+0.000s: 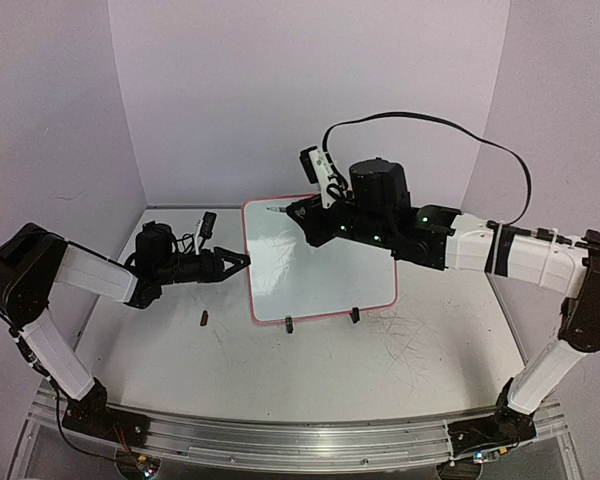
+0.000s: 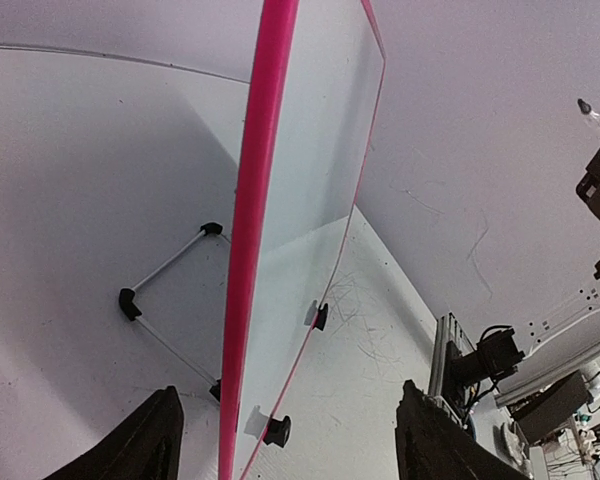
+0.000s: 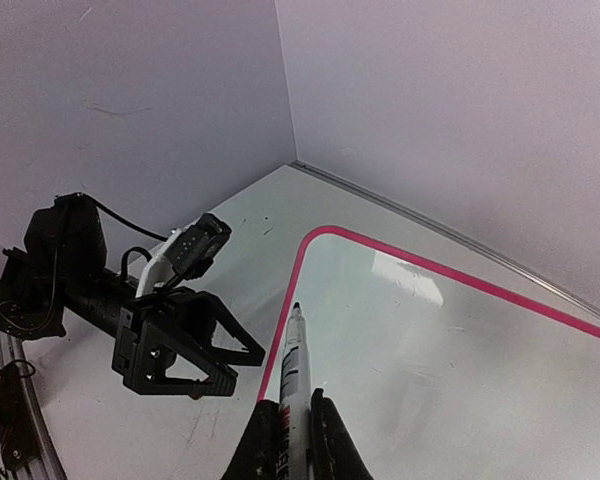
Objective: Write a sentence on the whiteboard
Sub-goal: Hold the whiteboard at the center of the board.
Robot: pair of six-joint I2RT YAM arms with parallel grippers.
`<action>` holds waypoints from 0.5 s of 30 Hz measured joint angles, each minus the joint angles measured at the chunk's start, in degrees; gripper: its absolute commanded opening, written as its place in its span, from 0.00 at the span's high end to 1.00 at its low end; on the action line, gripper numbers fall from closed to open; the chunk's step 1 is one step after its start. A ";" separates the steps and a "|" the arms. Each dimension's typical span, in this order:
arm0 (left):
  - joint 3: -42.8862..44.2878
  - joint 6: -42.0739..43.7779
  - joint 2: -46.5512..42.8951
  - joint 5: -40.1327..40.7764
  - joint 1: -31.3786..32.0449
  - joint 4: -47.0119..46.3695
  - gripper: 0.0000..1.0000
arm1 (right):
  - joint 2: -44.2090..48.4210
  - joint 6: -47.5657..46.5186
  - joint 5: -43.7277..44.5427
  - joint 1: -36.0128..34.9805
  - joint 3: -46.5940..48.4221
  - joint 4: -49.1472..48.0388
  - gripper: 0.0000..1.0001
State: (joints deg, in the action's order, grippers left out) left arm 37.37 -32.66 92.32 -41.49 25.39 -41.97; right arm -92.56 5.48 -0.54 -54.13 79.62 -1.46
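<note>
No writing is showing on the whiteboard (image 1: 320,280); your right gripper (image 3: 295,420) is clamping a marker (image 3: 293,360) over it, left gripper (image 1: 238,262) gaping empty.

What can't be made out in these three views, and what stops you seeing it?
Top view: small dark object near the whiteboard, too small to identify.
Right wrist view: whether the marker tip touches the whiteboard; viewing angle hides any gap.
Left wrist view: left gripper: fingers cut off by the bottom edge.

glossy smooth whiteboard (image 1: 320,270), scuffed matt tabletop (image 1: 430,340).
</note>
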 measured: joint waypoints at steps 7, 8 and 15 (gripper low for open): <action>3.11 -0.20 6.48 -4.00 0.00 -4.18 0.49 | -4.85 -2.09 2.57 -2.07 3.68 1.73 1.00; 3.30 -0.10 7.13 -4.35 0.00 -4.55 0.52 | -5.26 -2.47 2.86 -2.42 3.95 1.90 1.00; 3.68 2.21 9.94 -5.85 0.00 -5.15 0.68 | -7.51 -3.79 6.32 -4.47 5.65 3.28 1.00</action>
State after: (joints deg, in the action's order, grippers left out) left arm 41.05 -30.44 102.26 -47.34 25.39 -47.11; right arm -100.06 1.69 5.78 -58.60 85.27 1.82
